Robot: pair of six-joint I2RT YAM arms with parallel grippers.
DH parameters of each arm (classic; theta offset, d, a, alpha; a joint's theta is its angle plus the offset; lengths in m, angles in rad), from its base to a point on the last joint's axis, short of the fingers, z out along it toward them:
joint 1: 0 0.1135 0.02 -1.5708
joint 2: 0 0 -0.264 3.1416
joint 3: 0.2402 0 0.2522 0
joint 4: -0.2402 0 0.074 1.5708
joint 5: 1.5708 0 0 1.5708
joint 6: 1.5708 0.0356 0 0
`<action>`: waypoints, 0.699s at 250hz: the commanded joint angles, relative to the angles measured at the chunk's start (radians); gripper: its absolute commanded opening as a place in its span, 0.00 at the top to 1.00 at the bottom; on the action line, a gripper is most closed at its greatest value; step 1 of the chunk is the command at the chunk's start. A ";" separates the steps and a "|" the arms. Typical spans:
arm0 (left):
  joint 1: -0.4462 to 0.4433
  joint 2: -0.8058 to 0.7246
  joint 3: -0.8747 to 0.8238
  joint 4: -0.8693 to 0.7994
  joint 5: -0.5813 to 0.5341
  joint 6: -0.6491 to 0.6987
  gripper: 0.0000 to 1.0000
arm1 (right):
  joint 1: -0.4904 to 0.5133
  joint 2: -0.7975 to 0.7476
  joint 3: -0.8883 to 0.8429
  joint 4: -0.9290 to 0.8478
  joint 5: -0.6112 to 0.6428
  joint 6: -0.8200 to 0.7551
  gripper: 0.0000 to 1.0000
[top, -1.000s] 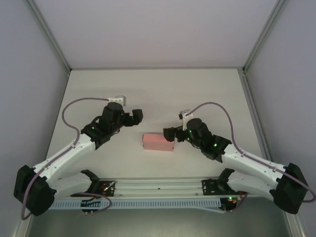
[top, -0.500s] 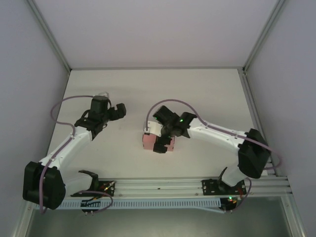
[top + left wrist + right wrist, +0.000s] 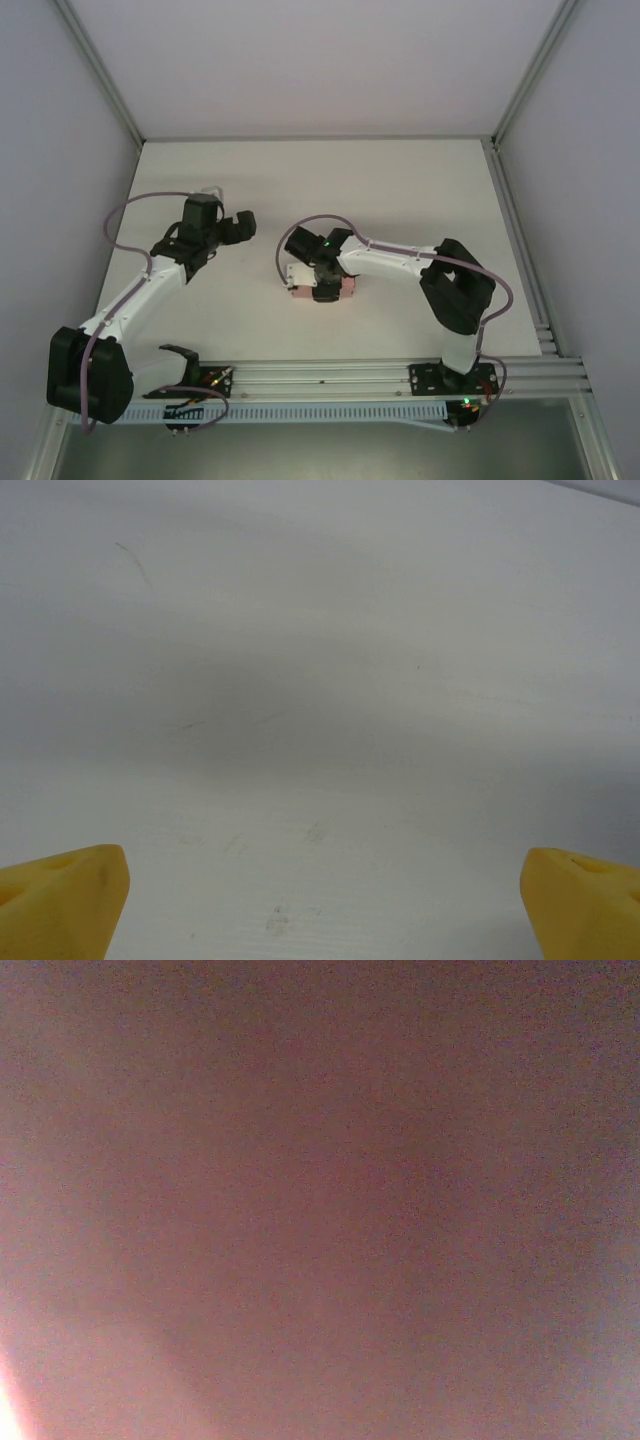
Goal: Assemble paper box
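Bearing down with the right tool (image 3: 321,284) on top of the box (image 3: 297,293), near the middle of the surface (image 3: 420,200) and a little toward the near edge. Touching the box for certain, but with the jaws about half open and still closing, leaving any real grip impossible to tell.

Farther back and to the left, holding the left tool (image 3: 240,226) spread fully wide, well apart from the box. Gripping nothing, hovering over bare surface, with yellow fingers (image 3: 62,900) sitting at the two lower corners of the left wrist view.

Covering the box's middle with the right tool, leaving pink ends peeking out on either side. Getting blurred dull pink through the right wrist camera, too close for making out edges or flaps.

Lying with the long axis running left to right, roughly along the near edge, ends pointing left and right.
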 commanded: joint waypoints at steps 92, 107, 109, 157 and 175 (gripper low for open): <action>0.013 -0.053 -0.010 0.026 -0.005 0.038 0.00 | -0.010 -0.159 -0.266 0.706 0.542 -0.330 0.62; 0.014 -0.056 -0.013 0.024 -0.012 0.036 0.00 | -0.029 -0.140 -0.314 0.837 0.550 -0.379 0.60; 0.015 -0.056 -0.012 0.023 -0.013 0.036 0.00 | -0.032 -0.136 -0.319 0.854 0.553 -0.384 0.60; 0.017 -0.061 -0.019 0.021 -0.028 0.034 0.00 | -0.077 -0.011 -0.349 1.076 0.586 -0.425 0.59; 0.018 -0.057 -0.019 0.022 -0.030 0.034 0.00 | -0.096 0.024 -0.383 1.194 0.552 -0.425 0.58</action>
